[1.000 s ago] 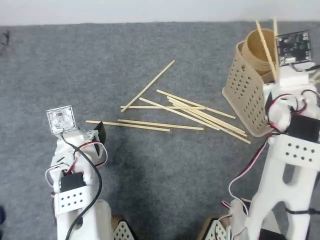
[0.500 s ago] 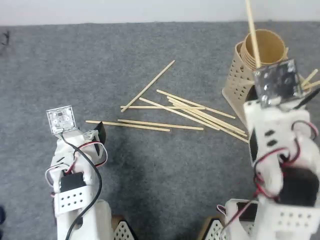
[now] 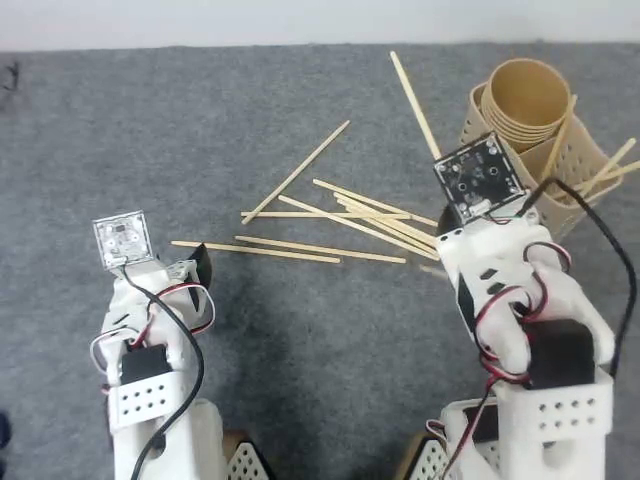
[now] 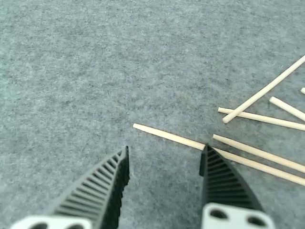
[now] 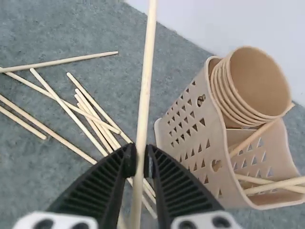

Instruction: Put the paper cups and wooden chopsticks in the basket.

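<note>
Several wooden chopsticks (image 3: pixel 340 228) lie scattered on the grey mat. At the back right a beige perforated basket (image 3: pixel 575 165) holds stacked paper cups (image 3: pixel 527 95) and a few chopsticks (image 3: pixel 600 165). My right gripper (image 5: pixel 140 155) is shut on one chopstick (image 5: pixel 145 90), held up beside the basket (image 5: pixel 200 129) and the cups (image 5: pixel 252 86). From above, that stick (image 3: pixel 415 95) points away from the arm, left of the basket. My left gripper (image 4: pixel 166 157) hangs open just above the mat, with the end of a loose chopstick (image 4: pixel 167 136) in front of its fingertips.
The mat's far edge meets a white wall (image 3: pixel 300 20). Bare mat (image 3: pixel 120 130) stretches across the left and back left. The right arm's body (image 3: pixel 520 320) covers the front right, and the left arm (image 3: pixel 150 340) stands at the front left.
The right arm has swung left from over the basket, still gripping one chopstick, which now leans out left of the basket. The left arm has not moved.
</note>
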